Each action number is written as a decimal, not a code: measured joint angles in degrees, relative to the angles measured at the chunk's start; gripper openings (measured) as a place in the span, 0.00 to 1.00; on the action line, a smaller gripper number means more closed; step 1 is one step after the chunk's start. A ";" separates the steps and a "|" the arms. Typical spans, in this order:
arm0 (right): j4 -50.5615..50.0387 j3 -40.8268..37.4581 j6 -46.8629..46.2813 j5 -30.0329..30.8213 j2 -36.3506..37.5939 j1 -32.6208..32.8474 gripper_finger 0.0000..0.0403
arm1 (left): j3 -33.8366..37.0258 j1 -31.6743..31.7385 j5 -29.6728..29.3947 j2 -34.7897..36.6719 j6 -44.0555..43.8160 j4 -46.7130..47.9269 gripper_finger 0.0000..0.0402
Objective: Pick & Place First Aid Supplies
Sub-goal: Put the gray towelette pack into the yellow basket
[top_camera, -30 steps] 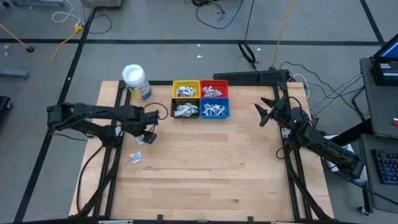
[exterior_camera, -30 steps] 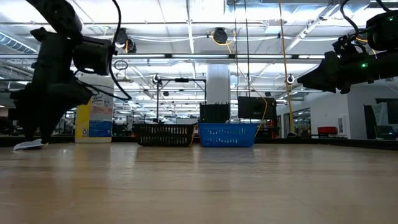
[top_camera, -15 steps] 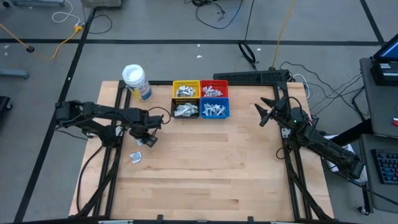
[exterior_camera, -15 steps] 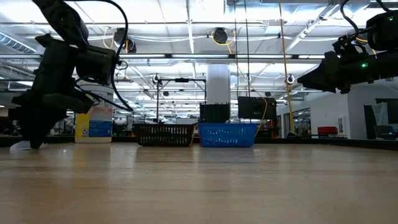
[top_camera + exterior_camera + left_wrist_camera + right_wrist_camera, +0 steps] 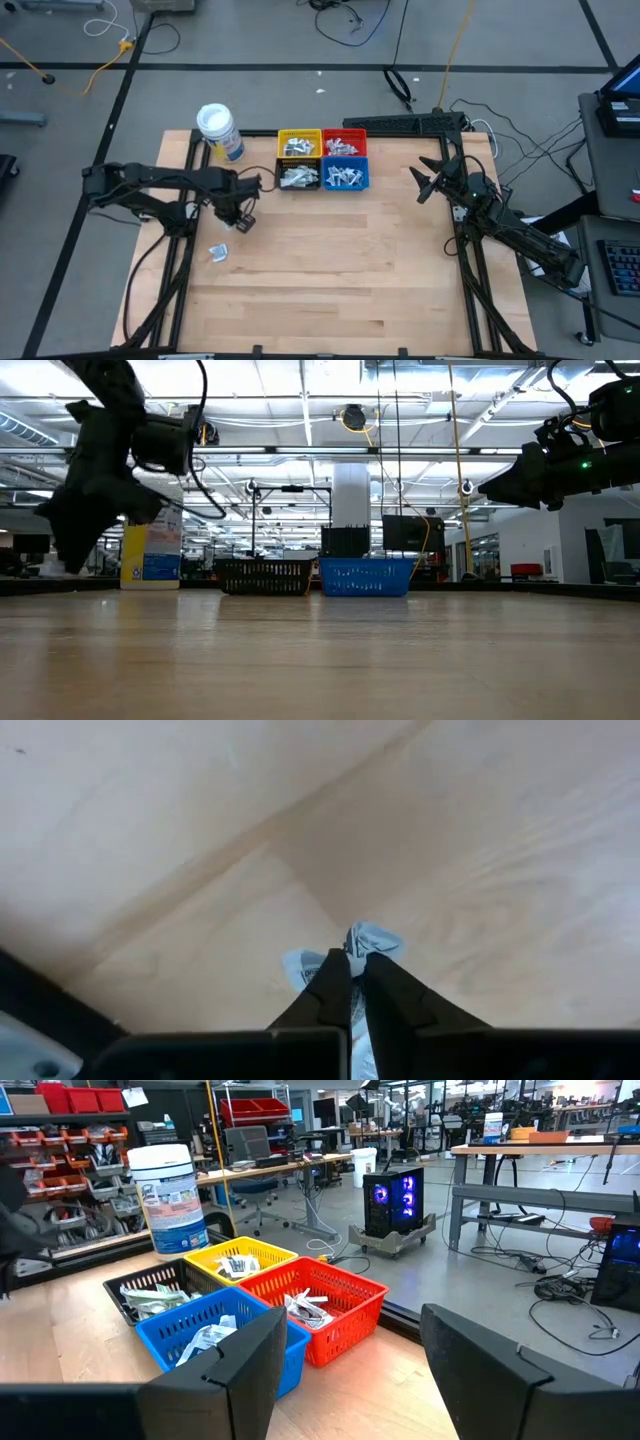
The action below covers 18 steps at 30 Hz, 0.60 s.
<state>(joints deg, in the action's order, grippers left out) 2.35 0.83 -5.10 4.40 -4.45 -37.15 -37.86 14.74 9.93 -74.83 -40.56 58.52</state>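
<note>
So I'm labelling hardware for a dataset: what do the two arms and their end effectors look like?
Both arms are dark, almost black, jointed links with black cables looping alongside. The left end effector has two slim, tapered black fingers. The right end effector has broad, flat, matte black fingers. No markings are visible.

A robotics lab or workshop in a big open hall. Beyond the wooden table (image 5: 330, 260) stand workbenches (image 5: 540, 1155), shelves of red bins (image 5: 70, 1100), a lit computer tower (image 5: 392, 1195), and cables (image 5: 350, 20) trail over the grey floor (image 5: 250, 90).
</note>
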 joint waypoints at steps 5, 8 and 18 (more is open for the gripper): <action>-0.01 0.01 -0.02 0.00 -0.02 -0.01 0.57 | -4.77 3.12 0.11 2.88 1.94 5.51 0.02; 0.00 -0.02 -0.02 0.00 -0.01 -0.02 0.57 | -7.65 4.74 0.18 4.04 3.73 9.32 0.02; -0.01 0.00 -0.02 0.00 0.00 0.00 0.57 | -14.10 8.87 0.97 3.77 6.79 17.86 0.02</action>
<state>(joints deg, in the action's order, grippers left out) 2.34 0.84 -5.12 4.40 -4.45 -37.15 -51.96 23.61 10.90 -71.05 -33.76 76.37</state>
